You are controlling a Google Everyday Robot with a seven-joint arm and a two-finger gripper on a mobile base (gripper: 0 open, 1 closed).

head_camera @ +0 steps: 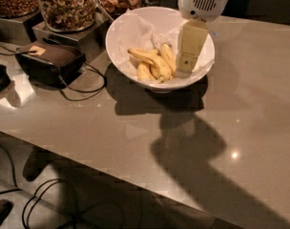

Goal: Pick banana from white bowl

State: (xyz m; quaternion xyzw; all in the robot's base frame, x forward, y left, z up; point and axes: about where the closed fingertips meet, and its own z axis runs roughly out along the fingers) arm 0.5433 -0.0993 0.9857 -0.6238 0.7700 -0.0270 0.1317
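Observation:
The white bowl [117,32], wide and lined with crinkled white paper, stands at the back middle of the counter. Several yellow bananas lie in it. The banana [150,59] is the longest, curved one, lying across the top left of the pile. My gripper [185,67], cream-coloured under a white wrist housing, hangs over the right part of the bowl. Its tip is just right of the pile, next to a shorter banana [168,56]. It holds nothing that I can see.
Glass jars of nuts [68,4] stand on metal stands at the back left. A dark box [52,61] with a cable [83,92] lies left of the bowl. The counter's front edge [88,159] runs diagonally, with cables on the floor below.

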